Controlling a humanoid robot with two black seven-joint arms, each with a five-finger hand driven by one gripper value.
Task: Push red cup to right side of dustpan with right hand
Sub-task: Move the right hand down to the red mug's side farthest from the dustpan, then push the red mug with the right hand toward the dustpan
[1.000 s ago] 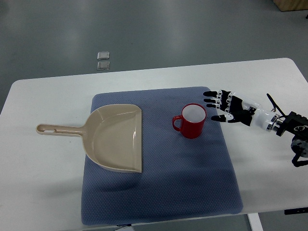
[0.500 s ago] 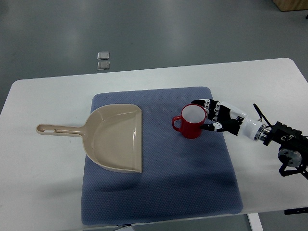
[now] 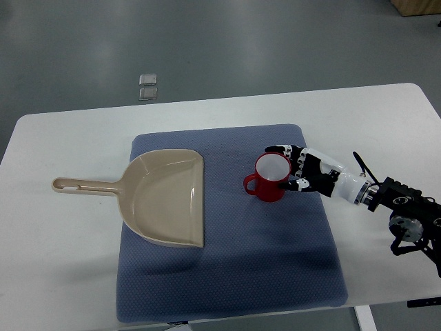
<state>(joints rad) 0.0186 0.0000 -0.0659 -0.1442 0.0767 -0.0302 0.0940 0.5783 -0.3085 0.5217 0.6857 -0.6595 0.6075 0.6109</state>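
1. Right hand (image 3: 298, 169) – fingers spread wide, pressed against the cup's right side, gripping nothing.
2. Red cup (image 3: 271, 177) – upright on blue mat (image 3: 275, 255), right of dustpan (image 3: 165, 198), apart from it.

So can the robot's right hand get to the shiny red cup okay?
Yes, it looks so. The right hand is already against the right side of the red cup, fingers spread. Only bare blue mat lies between the cup and the beige plastic dustpan to its left.
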